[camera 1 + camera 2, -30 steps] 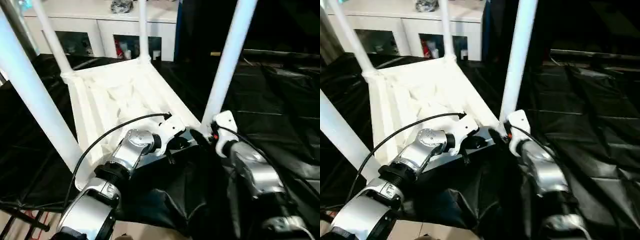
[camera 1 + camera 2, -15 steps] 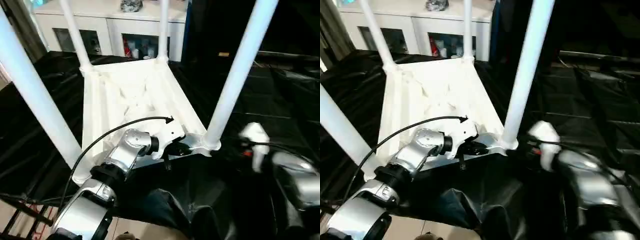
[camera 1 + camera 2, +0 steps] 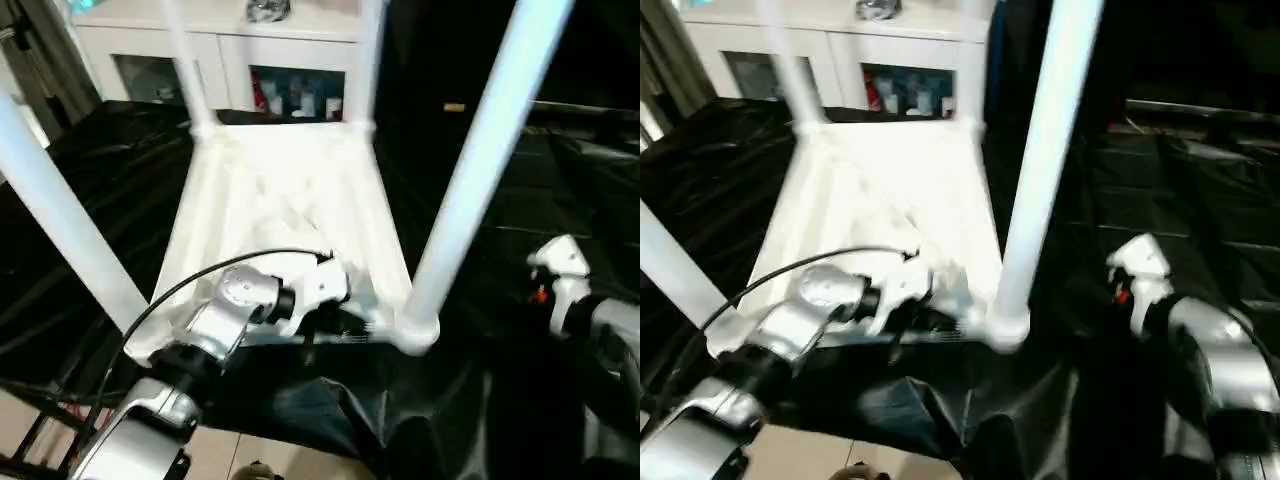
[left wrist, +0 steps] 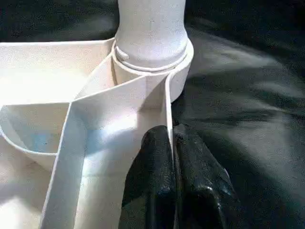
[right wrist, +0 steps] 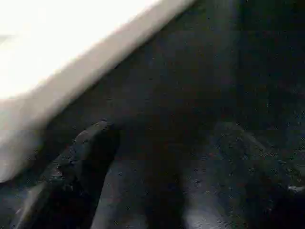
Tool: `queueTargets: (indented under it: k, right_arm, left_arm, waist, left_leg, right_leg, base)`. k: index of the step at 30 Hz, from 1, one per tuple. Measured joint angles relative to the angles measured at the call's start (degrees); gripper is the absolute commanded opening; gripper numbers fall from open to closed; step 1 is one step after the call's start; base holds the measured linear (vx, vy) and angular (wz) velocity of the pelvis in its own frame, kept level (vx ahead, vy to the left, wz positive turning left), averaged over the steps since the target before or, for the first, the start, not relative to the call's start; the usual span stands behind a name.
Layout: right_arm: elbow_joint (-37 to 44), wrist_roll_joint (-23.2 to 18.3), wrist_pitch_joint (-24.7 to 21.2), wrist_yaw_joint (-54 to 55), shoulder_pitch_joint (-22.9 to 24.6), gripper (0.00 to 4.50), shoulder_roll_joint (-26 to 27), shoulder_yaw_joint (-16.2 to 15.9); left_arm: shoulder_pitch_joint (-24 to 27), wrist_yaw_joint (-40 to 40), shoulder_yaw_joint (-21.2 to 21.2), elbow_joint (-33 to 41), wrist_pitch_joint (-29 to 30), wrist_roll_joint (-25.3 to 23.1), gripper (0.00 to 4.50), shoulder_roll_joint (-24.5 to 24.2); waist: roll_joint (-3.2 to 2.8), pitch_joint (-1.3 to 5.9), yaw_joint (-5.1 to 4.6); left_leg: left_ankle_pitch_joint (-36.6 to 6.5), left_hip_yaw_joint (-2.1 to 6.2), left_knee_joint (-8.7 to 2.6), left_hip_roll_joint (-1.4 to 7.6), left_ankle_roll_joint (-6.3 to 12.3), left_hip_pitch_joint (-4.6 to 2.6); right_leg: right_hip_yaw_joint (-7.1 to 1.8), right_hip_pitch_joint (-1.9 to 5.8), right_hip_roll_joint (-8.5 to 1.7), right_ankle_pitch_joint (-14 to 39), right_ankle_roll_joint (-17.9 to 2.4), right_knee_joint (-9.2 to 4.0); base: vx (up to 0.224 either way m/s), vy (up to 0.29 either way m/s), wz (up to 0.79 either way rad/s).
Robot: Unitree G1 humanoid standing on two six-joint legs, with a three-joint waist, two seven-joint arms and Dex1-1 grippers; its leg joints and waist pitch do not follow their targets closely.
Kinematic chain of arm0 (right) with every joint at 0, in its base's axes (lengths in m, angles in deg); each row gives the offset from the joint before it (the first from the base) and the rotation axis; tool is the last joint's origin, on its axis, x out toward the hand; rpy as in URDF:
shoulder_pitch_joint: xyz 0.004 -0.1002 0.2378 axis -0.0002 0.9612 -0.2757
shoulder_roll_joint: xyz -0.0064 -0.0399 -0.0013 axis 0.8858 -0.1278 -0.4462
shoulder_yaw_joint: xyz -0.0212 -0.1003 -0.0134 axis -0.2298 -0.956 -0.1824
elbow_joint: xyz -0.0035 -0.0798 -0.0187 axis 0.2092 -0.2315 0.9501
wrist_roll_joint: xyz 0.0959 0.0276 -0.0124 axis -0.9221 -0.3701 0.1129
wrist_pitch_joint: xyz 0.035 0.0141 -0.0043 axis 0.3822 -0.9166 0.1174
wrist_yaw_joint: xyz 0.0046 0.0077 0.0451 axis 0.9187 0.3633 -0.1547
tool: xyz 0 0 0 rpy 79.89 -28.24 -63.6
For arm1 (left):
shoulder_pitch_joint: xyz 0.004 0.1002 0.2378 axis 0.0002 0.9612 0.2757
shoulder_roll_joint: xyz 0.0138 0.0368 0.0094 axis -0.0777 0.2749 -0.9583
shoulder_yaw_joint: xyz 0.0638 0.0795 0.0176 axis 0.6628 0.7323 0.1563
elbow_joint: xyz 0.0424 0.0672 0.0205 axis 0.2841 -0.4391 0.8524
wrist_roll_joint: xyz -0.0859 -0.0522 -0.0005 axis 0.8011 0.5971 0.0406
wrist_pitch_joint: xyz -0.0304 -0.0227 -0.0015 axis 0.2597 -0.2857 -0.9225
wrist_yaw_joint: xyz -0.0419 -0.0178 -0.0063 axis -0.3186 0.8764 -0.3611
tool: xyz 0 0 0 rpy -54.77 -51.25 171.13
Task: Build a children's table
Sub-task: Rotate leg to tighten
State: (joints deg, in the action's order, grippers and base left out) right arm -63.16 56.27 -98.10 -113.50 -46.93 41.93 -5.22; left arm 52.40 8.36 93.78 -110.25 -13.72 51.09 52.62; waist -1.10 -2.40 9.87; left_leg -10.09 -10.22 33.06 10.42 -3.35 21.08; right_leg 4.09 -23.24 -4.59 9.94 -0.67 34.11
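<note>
Tabletop (image 3: 290, 190) upside down on black-draped counter (image 3: 90, 180), legs (image 3: 480, 150) standing up from corner sockets. Left end effector (image 4: 172, 138) pinched on tabletop's thin rim wall beside near socket. Right end effector (image 5: 162, 143) spread wide, empty, apart from table.

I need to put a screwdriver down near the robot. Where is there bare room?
Free: the black cloth right of the upturned tabletop, beyond the right pincer; also the cloth left of the tabletop. Crowded: the near edge, where the left pincer pinches the rim beside the near right leg.
</note>
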Motion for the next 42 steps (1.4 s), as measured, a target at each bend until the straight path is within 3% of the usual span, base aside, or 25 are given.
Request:
queueTargets:
  k: [6,19,22,25,29,33,37,39,40,42]
  right_arm:
    - [-4.22,1.00,1.12,10.14,-3.18,3.67,2.53,3.97]
    - [-4.10,0.76,3.90,14.40,-3.46,3.67,9.54,3.49]
    - [-3.77,0.76,4.09,15.00,-3.40,3.67,10.22,3.50]
    - [-2.40,0.72,4.40,15.96,-2.91,3.73,11.82,3.44]
    - [1.35,0.52,4.30,17.51,-1.81,3.73,13.11,3.44]
    - [8.70,0.60,2.23,19.83,2.19,3.73,13.89,3.38]
    - [14.77,4.28,-1.75,27.68,3.18,3.73,14.12,3.38]
    - [17.65,5.22,-2.24,29.82,4.28,3.73,15.08,3.98]
    - [20.34,5.33,-2.61,30.56,5.86,3.99,15.98,4.02]
    - [24.95,4.83,-2.89,31.15,8.92,4.08,18.29,4.01]
  left_arm:
    - [1.13,1.95,0.91,1.53,-2.61,0.15,0.00,-0.57]
    - [3.81,9.76,1.78,5.63,-6.62,3.06,0.00,-5.29]
    - [4.32,9.20,1.75,5.69,-9.93,3.11,0.00,-5.88]
    - [4.74,8.37,0.57,6.05,-11.13,4.37,0.59,-5.57]
    - [5.37,5.78,-3.75,11.94,-10.94,8.47,0.89,-4.97]
    - [8.57,-2.67,-10.15,19.45,-7.39,12.91,1.05,-3.42]
    - [10.99,-17.04,-19.77,21.98,-7.84,16.42,1.33,0.78]
    - [12.74,-23.42,-22.10,23.42,-8.21,15.15,1.40,2.23]
    - [14.38,-28.39,-23.68,24.06,-8.08,13.12,1.49,3.63]
    - [17.65,-37.94,-26.59,25.44,-6.26,9.23,1.71,6.76]
  waist:
    - [-0.02,0.01,-0.32]
    - [-0.05,-0.04,-0.29]
    - [-0.05,-0.05,-0.35]
    - [-0.03,-0.06,-0.44]
    - [0.01,-0.07,-0.80]
    - [-0.01,-0.07,-1.55]
    - [0.01,-0.11,-2.42]
    - [0.25,-0.14,-2.79]
    - [0.38,-0.14,-2.97]
    - [0.46,-0.17,-3.32]
  left_leg:
    - [-0.01,-0.10,-0.02,-0.04,0.02,0.00]
    - [-0.04,-0.12,0.01,-0.02,0.06,0.12]
    - [-0.04,-0.12,0.02,-0.02,0.05,0.12]
    - [-0.04,-0.13,0.04,-0.02,0.05,0.12]
    - [-0.05,-0.16,0.04,-0.01,0.04,0.07]
    - [-0.05,-0.17,-0.01,0.00,0.04,0.06]
    - [-0.03,-0.17,0.03,-0.01,0.02,-0.01]
    - [-0.03,-0.16,0.00,0.00,0.02,-0.05]
    - [-0.04,-0.14,-0.07,0.01,0.01,-0.04]
    - [-0.06,-0.12,-0.12,0.03,0.01,0.01]
  right_leg:
    - [0.00,0.00,-0.11,0.03,0.05,0.06]
    - [0.03,-0.08,-0.13,0.03,0.05,0.08]
    - [0.03,-0.08,-0.13,0.03,0.05,0.08]
    - [0.02,-0.08,-0.13,0.02,0.04,0.10]
    - [0.00,-0.08,-0.13,0.02,0.03,0.14]
    - [0.01,-0.08,-0.12,0.04,0.06,0.14]
    - [0.00,-0.05,-0.11,0.19,0.34,0.13]
    - [-0.01,-0.02,-0.09,0.23,0.41,0.12]
    - [-0.01,0.02,-0.07,0.27,0.47,0.08]
    - [0.00,-0.01,-0.02,0.29,0.51,-0.04]
  base:
    - [0.000,0.000,0.00]
    - [0.000,0.000,0.00]
    - [0.000,0.000,0.00]
    - [0.000,0.000,0.00]
    - [0.000,0.000,0.00]
    - [0.000,0.000,0.00]
    - [0.000,0.000,0.00]
    - [0.000,0.000,0.00]
    - [0.000,0.000,0.00]
    - [0.000,0.000,0.00]
